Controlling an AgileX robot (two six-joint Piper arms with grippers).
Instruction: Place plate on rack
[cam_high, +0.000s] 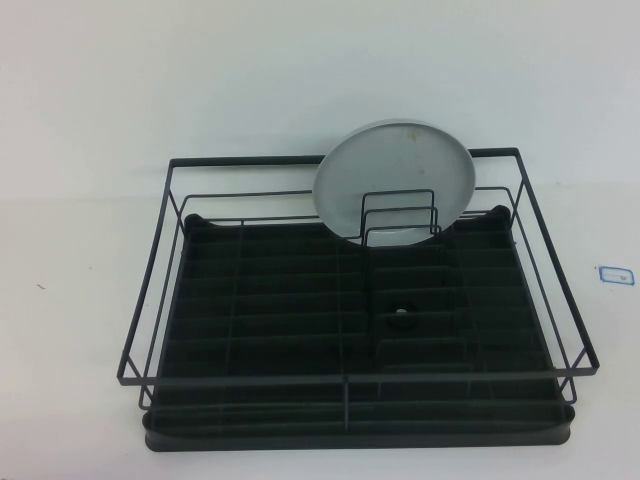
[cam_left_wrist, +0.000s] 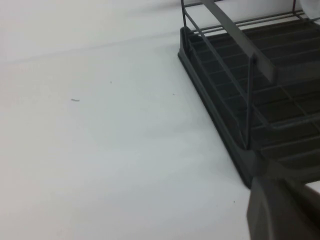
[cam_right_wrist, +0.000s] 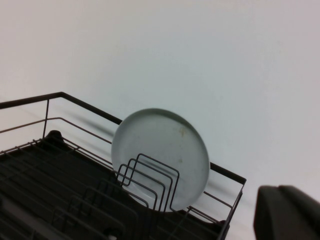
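The plate (cam_high: 392, 178) is shown upright at the rack's (cam_high: 350, 385) 12 o'clock, leaned on the far rail behind the wire loops (cam_high: 400, 215). The left gripper (cam_left_wrist: 280, 210) is seen near the rack's corner, the right gripper (cam_right_wrist: 287, 212) near the plate; jaw states cannot be told. A nudged rail could topple the plate.

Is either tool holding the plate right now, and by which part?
Neither: the plate stands on edge in the rack, leaning on its far rail. Only a corner of each tool shows in its wrist view, away from it.
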